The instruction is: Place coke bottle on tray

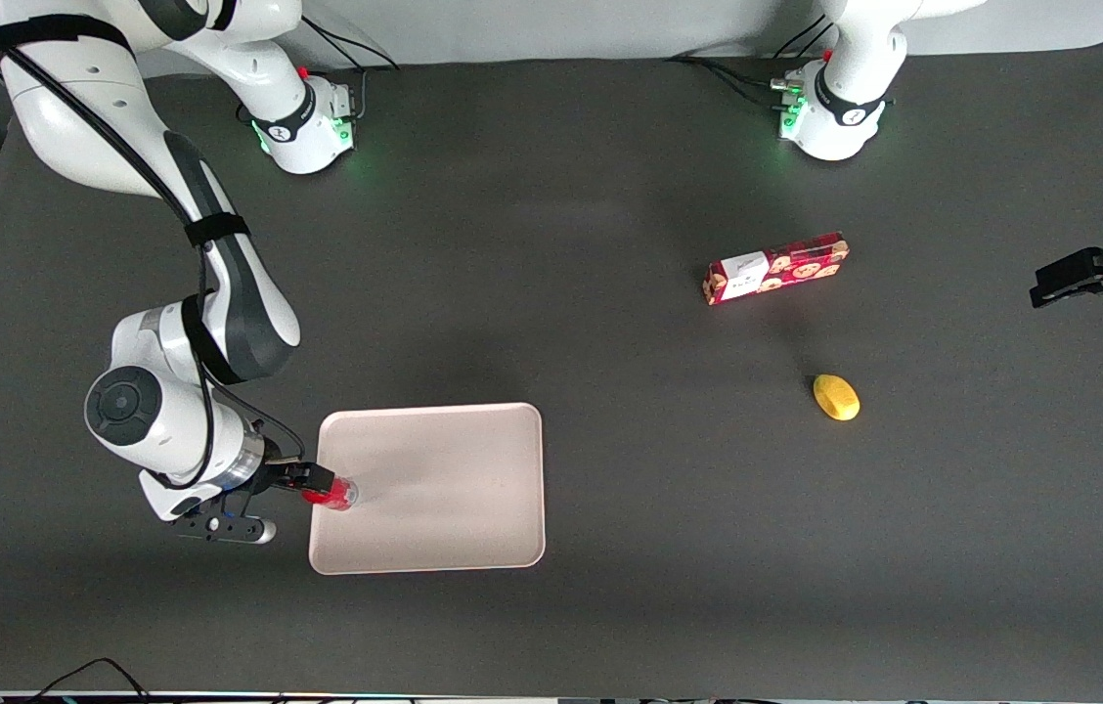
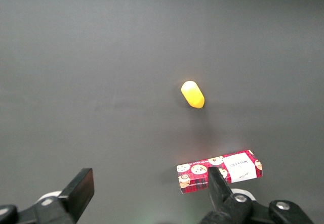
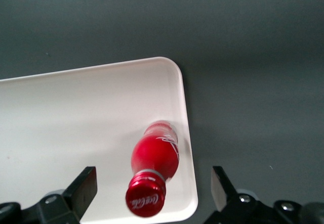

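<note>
The coke bottle (image 1: pixel 340 495) is small and red and stands upright on the pale beige-pink tray (image 1: pixel 454 489), close to the tray's rim at the working arm's end. My right gripper (image 1: pixel 321 480) is just above the bottle. In the right wrist view the red cap and body of the coke bottle (image 3: pixel 152 163) sit between the gripper's (image 3: pixel 153 173) two dark fingers, which are spread wide and touch nothing. The tray (image 3: pixel 76 113) lies under the bottle, whose base is near the rim.
A flat red cookie box (image 1: pixel 776 268) lies toward the parked arm's end of the table, with a yellow lemon-like object (image 1: pixel 836 397) nearer the front camera. Both show in the left wrist view: the box (image 2: pixel 220 170) and the yellow object (image 2: pixel 193 94).
</note>
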{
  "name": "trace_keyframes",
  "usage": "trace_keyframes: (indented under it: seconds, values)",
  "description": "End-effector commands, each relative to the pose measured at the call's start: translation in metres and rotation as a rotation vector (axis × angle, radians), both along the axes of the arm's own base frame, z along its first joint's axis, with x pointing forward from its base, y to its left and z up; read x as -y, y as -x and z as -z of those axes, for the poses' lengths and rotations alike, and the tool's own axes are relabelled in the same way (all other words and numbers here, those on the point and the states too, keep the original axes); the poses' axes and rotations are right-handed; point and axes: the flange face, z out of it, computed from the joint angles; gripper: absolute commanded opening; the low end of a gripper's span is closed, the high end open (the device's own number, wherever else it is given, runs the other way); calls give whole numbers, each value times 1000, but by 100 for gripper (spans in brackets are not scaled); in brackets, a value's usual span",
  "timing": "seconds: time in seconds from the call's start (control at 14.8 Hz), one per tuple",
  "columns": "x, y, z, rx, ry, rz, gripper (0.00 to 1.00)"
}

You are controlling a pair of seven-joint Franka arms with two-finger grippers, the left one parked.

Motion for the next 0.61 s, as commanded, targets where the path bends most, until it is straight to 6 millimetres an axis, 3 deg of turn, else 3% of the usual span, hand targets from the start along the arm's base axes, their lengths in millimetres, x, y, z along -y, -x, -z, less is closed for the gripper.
trace_keyframes:
  seconds: [0.0, 0.2, 0.27, 0.47, 0.54]
  values:
    - [1, 17, -81, 7, 0, 14, 100]
    - [6, 60, -157, -47, -17, 24, 100]
    - [10, 80, -172, -48, -23, 24, 100]
    - [35, 142, -193, -14, -5, 21, 100]
    - [50, 150, -202, -7, -3, 44, 100]
